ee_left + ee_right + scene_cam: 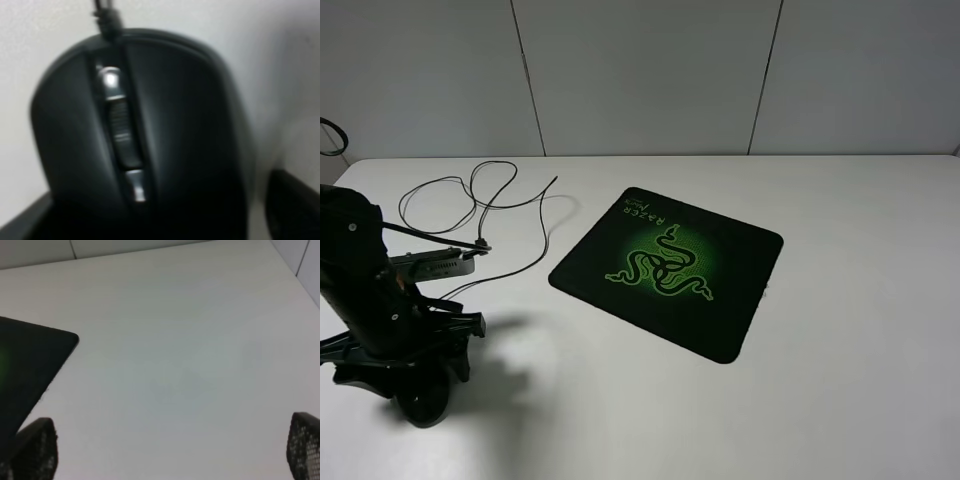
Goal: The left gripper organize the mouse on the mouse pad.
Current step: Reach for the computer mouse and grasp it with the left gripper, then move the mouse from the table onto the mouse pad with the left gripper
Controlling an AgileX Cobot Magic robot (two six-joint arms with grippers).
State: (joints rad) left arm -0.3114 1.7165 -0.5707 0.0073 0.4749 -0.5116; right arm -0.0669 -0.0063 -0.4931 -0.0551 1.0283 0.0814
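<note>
- Mouse (150, 130): matte black, oval, with a ribbed scroll wheel (119, 125) set in a slot down its middle and a glossy button at each end of that slot.
- Its thin black cable (102, 15) leaves the nose of the mouse. In the high view the cable (510, 200) lies in loose loops on the white counter (860, 300), left of the pad.
- Location: the mouse sits on bare white counter at the near left, under the left arm (370, 300) and well apart from the mouse pad (670, 265).
- Pad: a square black mat with a green glow, a green snake logo and small green lettering, lying at an angle near the centre of the counter. Nothing rests on it.
- Left claw (155, 222): dark finger parts show on either side of the mouse's rear. One is separated from the mouse by a strip of white. The other merges with the mouse's black body, so I cannot tell whether the claw grips.
- Hidden or unclear: the arm hides the mouse in the high view. The left wrist picture is blurred and crops the mouse's rear.
- Right claw (170, 450): fingertips spread wide over bare counter, with nothing between them and one corner of the pad close by.
</note>
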